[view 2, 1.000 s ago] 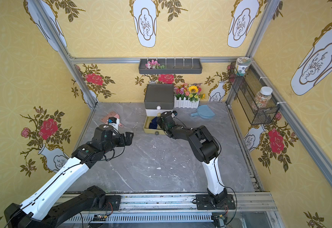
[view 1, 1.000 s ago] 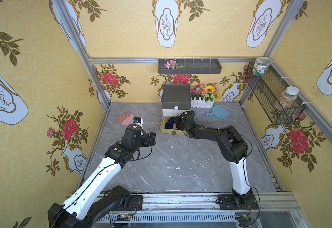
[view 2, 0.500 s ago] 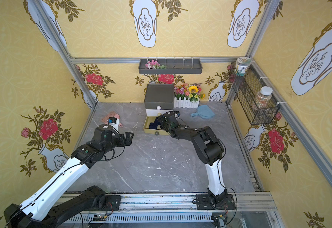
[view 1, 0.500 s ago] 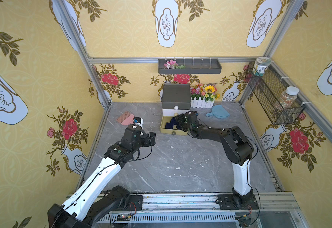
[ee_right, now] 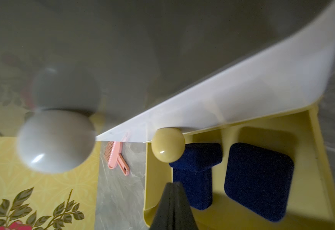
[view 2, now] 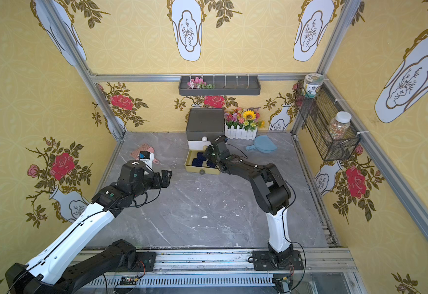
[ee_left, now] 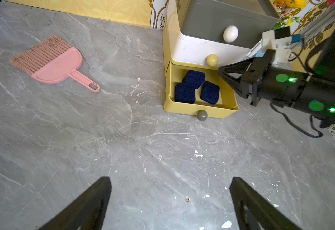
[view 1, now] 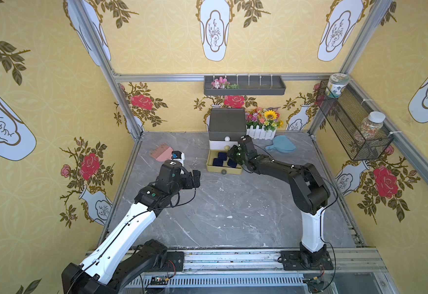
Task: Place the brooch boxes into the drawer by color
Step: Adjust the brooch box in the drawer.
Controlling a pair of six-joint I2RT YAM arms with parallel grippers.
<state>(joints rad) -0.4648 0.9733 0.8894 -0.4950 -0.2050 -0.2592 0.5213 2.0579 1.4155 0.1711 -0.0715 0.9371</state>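
Your left wrist view shows three navy brooch boxes (ee_left: 193, 79) in the drawer (ee_left: 202, 108), partly screened in both top views by your closed, empty right gripper (ee_left: 220, 70); left gripper (ee_left: 170, 179) gapes empty.

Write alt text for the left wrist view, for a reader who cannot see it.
Three navy brooch boxes lie in the pulled-out yellow bottom drawer of a small three-tier chest; the right gripper, shut and empty, hovers at the drawer's side. A pink brush lies apart on the grey marble table, and the left gripper stands open in the foreground.
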